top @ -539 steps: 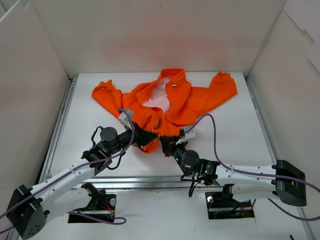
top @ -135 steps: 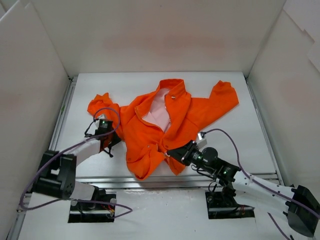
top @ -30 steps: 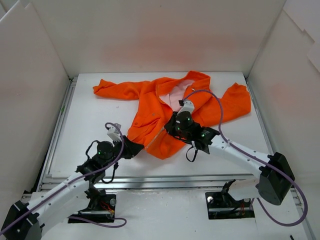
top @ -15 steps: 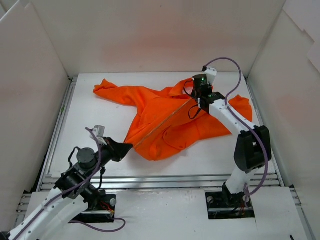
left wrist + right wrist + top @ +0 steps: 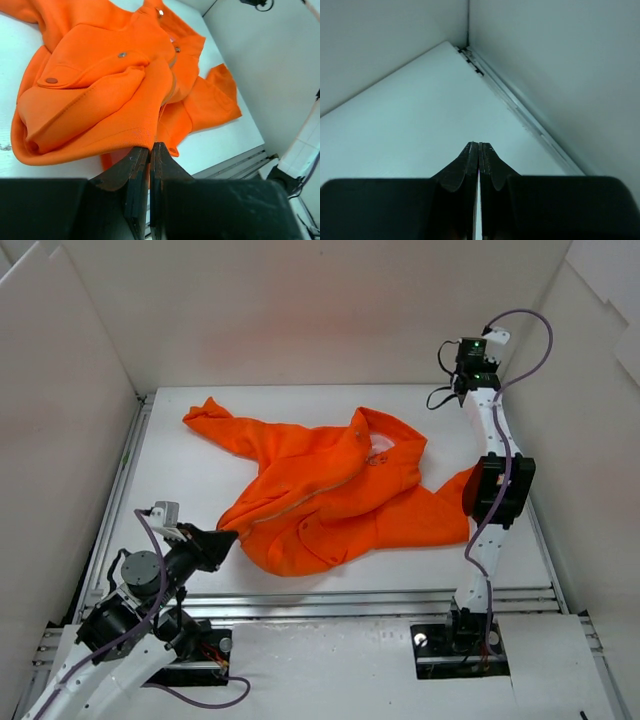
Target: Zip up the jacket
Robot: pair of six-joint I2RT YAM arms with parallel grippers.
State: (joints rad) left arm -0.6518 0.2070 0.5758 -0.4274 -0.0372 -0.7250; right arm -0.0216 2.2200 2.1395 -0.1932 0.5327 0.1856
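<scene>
While clamped narrow on the near hem of the jacket (image 5: 100, 85), hangs high at the near-left of the table (image 5: 180, 480): left hand (image 5: 146, 146), fingers pressed together on orange cloth. Lies crumpled across mid-table, pale zipper line running diagonally down the front, metal snaps (image 5: 121, 54) showing on pocket flaps, one sleeve reaching far-left. Hangs high at the far-right corner, right hand (image 5: 479, 145), fingers shut together, gripping nothing

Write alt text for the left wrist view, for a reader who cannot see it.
A crumpled orange jacket lies on a white table, its near hem seemingly pinched between the left gripper's nearly closed dark fingers. Round snaps dot its front.
</scene>
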